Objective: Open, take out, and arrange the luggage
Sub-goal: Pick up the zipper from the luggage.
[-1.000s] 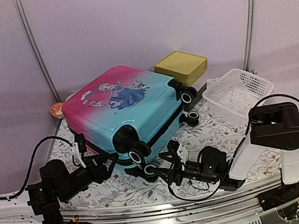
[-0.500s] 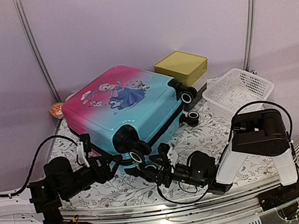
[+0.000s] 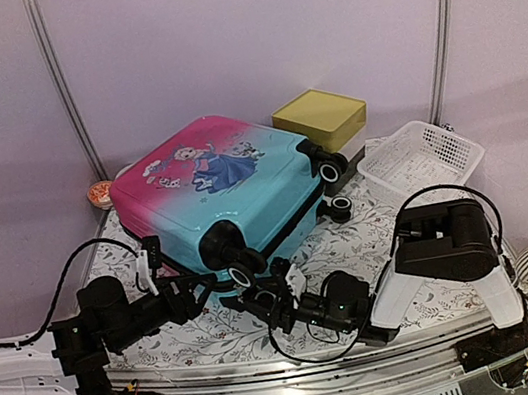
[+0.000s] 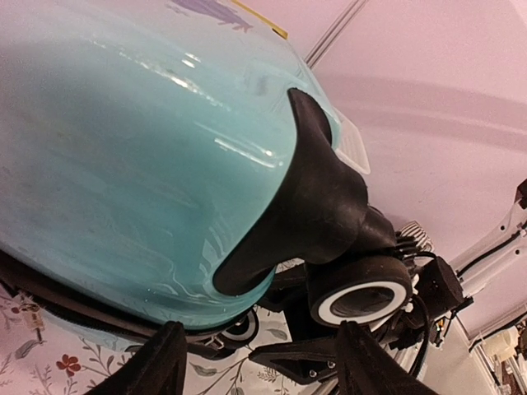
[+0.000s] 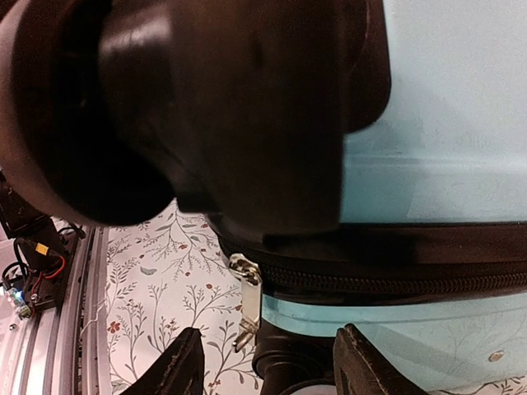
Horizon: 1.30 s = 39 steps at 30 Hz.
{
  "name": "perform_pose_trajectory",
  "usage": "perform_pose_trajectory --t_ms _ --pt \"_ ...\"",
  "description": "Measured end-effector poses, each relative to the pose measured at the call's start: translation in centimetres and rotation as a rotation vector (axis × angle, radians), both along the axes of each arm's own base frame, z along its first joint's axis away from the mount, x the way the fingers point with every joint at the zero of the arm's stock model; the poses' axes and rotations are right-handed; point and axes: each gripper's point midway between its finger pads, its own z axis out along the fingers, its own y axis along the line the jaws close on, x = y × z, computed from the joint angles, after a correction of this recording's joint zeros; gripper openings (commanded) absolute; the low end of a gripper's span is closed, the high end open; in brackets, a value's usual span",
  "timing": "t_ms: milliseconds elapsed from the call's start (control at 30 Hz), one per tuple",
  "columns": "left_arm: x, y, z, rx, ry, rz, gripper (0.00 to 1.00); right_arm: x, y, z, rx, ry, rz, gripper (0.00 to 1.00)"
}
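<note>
Right end effector (image 3: 278,291): low on the counter (image 3: 375,224), at the near wheel corner of the luggage (image 3: 212,191). Fingers parted, nothing gripped. In its wrist view the metal zipper pull (image 5: 245,300) hangs from the black zipper band (image 5: 395,276) just ahead of the gap between the fingers and touches neither.

Left end effector (image 3: 201,287): at the near side of the luggage, to the left of that same corner. Fingers spread wide, empty. Its wrist view looks along the turquoise shell toward a black wheel housing (image 4: 317,206) and a white-rimmed wheel (image 4: 360,298).

Luggage: lying flat on the counter, printed face up, wheel end toward the near right, pink end away. Shell halves closed. The zipper band appears shut along the stretch in view.

Yellow-topped box (image 3: 320,117): just behind the far right corner of the luggage.

White mesh basket (image 3: 420,161): to the right of the luggage, apart from it.

Progress, as judged: at the very start. Pull not yet grasped, zipper not run, lid not lifted, nothing taken out, nothing arranged. The step in hand looks to be closing on the pull. Contents of the luggage cannot be seen.
</note>
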Motion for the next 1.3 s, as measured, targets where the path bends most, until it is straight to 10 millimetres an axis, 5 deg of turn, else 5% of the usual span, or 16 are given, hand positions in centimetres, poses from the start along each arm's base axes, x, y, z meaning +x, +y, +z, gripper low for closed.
perform_pose_trajectory --t_ms 533,1300 --pt "-0.1 -0.1 0.0 0.004 -0.004 -0.014 0.64 0.0 0.8 -0.6 -0.003 -0.029 -0.025 0.52" --pt "-0.1 -0.1 -0.1 0.006 -0.002 -0.014 0.64 0.8 2.1 -0.5 0.017 -0.048 -0.125 0.31"
